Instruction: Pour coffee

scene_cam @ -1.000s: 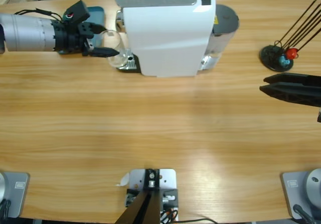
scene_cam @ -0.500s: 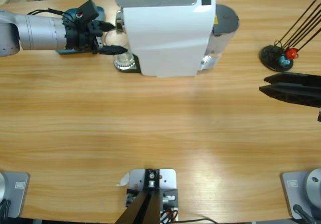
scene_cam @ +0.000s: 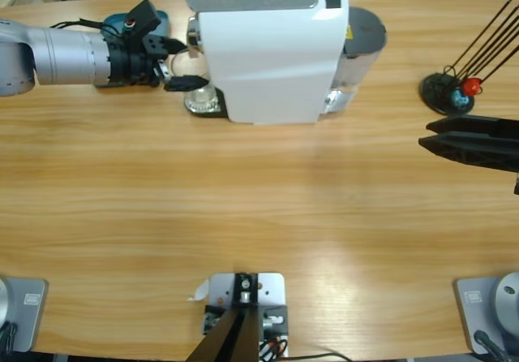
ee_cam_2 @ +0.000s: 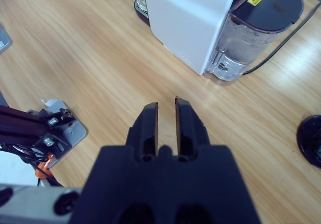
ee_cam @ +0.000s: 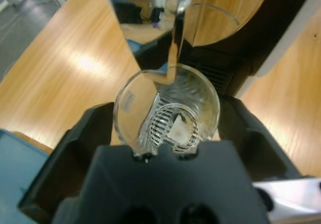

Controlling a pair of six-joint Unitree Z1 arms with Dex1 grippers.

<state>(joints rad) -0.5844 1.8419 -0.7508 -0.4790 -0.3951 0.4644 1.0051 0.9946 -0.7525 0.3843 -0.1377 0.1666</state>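
Since a second ago we see the left tool (scene_cam: pixel 188 63) has carried the glass tumbler (scene_cam: pixel 200 96) rightward, from just off the coffee machine (scene_cam: pixel 272 53) onto its drip grate (ee_cam: pixel 170 123). Left tool is letting go of the tumbler, one jaw at each side of the glass. Through the tumbler's base we see the grate; we cannot make out any coffee in it. Right tool (ee_cam_2: pixel 166 105) hangs over bare worktop (scene_cam: pixel 259 200), well apart from the machine, jaws nearly together with a thin gap, holding nothing. Black stand (scene_cam: pixel 448 92) with rods sits at the far right.
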